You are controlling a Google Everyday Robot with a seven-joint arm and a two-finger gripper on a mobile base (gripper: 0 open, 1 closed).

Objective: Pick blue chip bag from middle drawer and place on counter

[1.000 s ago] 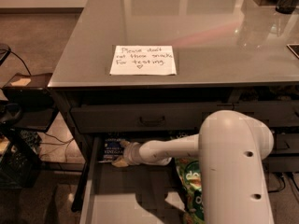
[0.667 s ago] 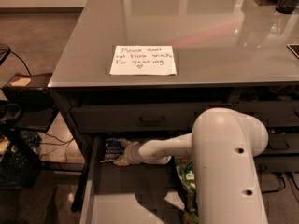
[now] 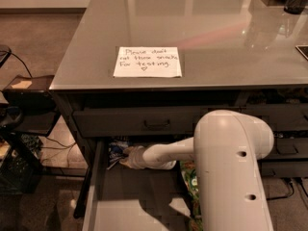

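The blue chip bag (image 3: 114,151) lies at the back left of the open middle drawer (image 3: 126,211), partly under the shadow of the closed drawer above. My gripper (image 3: 123,158) is low inside the drawer, right against the bag, at the end of the white forearm that reaches in from the right. My big white arm joint (image 3: 231,167) hides the right part of the drawer. The grey glossy counter (image 3: 202,23) spreads above, with no bag on it.
A white handwritten note (image 3: 147,61) lies on the counter's front. A closed drawer front with a curved handle (image 3: 156,124) sits just above my gripper. A green snack bag (image 3: 191,183) lies in the drawer beside my arm. Cables and a black crate (image 3: 14,174) stand at the left.
The big arm joint has shifted a little to the left. The gripper stays at the blue chip bag at the drawer's back left, and the bag has visibly crumpled and shifted.
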